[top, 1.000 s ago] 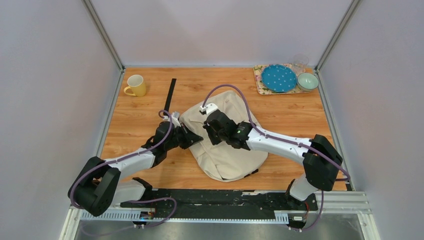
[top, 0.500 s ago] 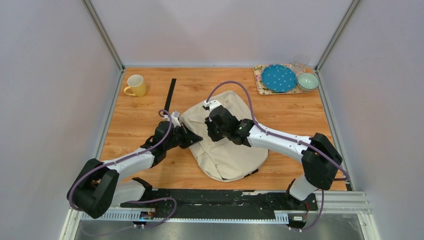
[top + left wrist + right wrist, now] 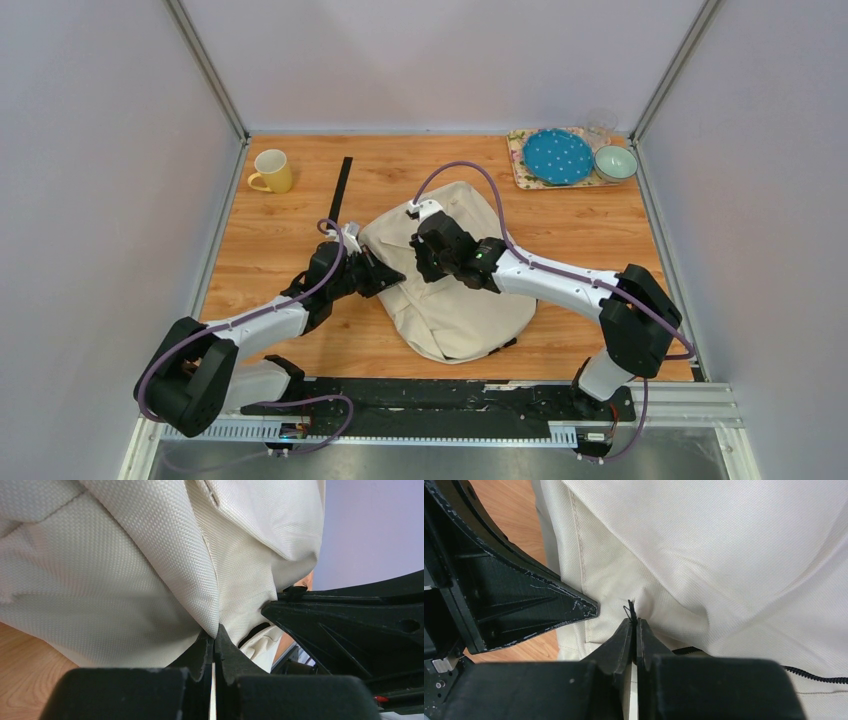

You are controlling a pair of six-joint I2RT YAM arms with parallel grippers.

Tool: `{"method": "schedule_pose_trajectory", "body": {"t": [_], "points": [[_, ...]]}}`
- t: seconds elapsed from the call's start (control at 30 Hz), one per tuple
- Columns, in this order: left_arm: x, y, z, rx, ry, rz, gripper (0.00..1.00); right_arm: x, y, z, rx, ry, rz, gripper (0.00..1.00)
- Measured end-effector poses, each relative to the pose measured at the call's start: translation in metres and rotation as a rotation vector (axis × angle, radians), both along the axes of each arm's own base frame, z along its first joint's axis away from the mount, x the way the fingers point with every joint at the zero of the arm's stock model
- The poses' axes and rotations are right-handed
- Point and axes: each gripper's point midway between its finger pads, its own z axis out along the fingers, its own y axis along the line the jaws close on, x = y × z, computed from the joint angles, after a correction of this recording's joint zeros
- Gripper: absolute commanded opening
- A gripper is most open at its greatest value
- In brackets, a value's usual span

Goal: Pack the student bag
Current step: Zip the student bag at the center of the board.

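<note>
1. L fingers [image 3: 214,639]: pressed together, pinching a fold at left edge of student bag [image 3: 455,310].
2. R fingers [image 3: 634,629]: pressed together on a small black bit atop bag fabric.
3. Bag lies mid-bench [image 3: 280,240].
4. Far left: yellow mug [image 3: 272,171], black strip [image 3: 342,190] nearby.
5. Far right: tray [image 3: 515,155] w/ blue plate [image 3: 558,156], bowl [image 3: 615,162].

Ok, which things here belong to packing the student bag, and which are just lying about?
In use: cream fabric backpack, pinched by left gripper and right gripper.
Lying about: yellow mug, flat black strip, floral tray, blue dotted plate, pale green bowl, clear glass.
</note>
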Motion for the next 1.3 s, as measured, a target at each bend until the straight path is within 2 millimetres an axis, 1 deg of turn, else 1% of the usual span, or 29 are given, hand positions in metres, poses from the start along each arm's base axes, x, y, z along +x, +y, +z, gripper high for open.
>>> {"method": "schedule_pose_trajectory", "body": {"t": [0.07, 0.1, 0.3, 0.33, 0.4, 0.43, 0.47, 0.67, 0.7, 0.73, 0.77, 0.97, 1.03, 1.07, 1.13, 1.2, 1.27, 1.3], "points": [[0.0, 0.0, 0.0, 0.0, 0.0, 0.0, 0.0, 0.0, 0.0, 0.0, 0.0, 0.0, -0.002, 0.04], [0.0, 0.0, 0.0, -0.001, -0.001, 0.0, 0.0, 0.001, -0.001, 0.0, 0.001, 0.001, -0.005, 0.11], [-0.001, -0.001, 0.001, -0.003, -0.001, -0.004, 0.0, 0.001, 0.001, 0.001, 0.015, 0.006, -0.019, 0.15], [-0.001, -0.001, 0.001, -0.003, -0.001, -0.005, 0.0, 0.001, 0.001, 0.001, 0.017, 0.007, -0.021, 0.13], [-0.001, -0.001, 0.001, -0.005, -0.001, -0.007, 0.0, 0.002, 0.001, 0.001, 0.019, 0.007, -0.027, 0.05], [-0.001, -0.001, 0.001, -0.006, -0.002, -0.008, 0.0, 0.002, 0.001, 0.001, 0.019, 0.007, -0.03, 0.04], [-0.001, -0.001, 0.001, -0.006, -0.002, -0.009, 0.0, 0.002, 0.001, 0.001, 0.018, 0.006, -0.032, 0.0], [-0.001, -0.002, 0.002, -0.009, -0.004, -0.011, 0.0, 0.004, 0.0, -0.001, 0.015, 0.007, -0.048, 0.01], [-0.001, -0.002, 0.002, -0.009, -0.004, -0.011, 0.0, 0.004, -0.001, -0.001, 0.014, 0.006, -0.05, 0.05], [-0.001, -0.002, 0.002, -0.009, -0.004, -0.012, 0.0, 0.005, -0.001, -0.001, 0.013, 0.004, -0.053, 0.04], [-0.001, -0.002, 0.002, -0.009, -0.004, -0.012, 0.0, 0.006, -0.002, -0.001, 0.011, 0.002, -0.06, 0.0], [-0.002, -0.002, 0.008, -0.014, -0.027, -0.017, 0.0, 0.008, -0.008, 0.002, 0.021, -0.027, -0.088, 0.0], [-0.002, -0.001, 0.013, -0.02, -0.042, -0.018, 0.0, 0.006, -0.01, 0.007, 0.042, -0.036, -0.087, 0.02], [-0.001, -0.001, 0.015, -0.022, -0.048, -0.018, 0.0, 0.006, -0.01, 0.01, 0.051, -0.037, -0.084, 0.04], [-0.001, -0.001, 0.017, -0.025, -0.056, -0.019, 0.0, 0.005, -0.01, 0.013, 0.064, -0.033, -0.079, 0.05], [-0.001, 0.0, 0.017, -0.023, -0.057, -0.021, 0.0, 0.006, -0.009, 0.013, 0.073, -0.025, -0.076, 0.05], [-0.002, 0.0, 0.017, -0.023, -0.056, -0.023, 0.0, 0.005, -0.009, 0.013, 0.08, -0.017, -0.075, 0.0], [-0.002, 0.0, 0.017, -0.022, -0.055, -0.024, 0.0, 0.005, -0.009, 0.013, 0.084, -0.012, -0.077, 0.01]]}}
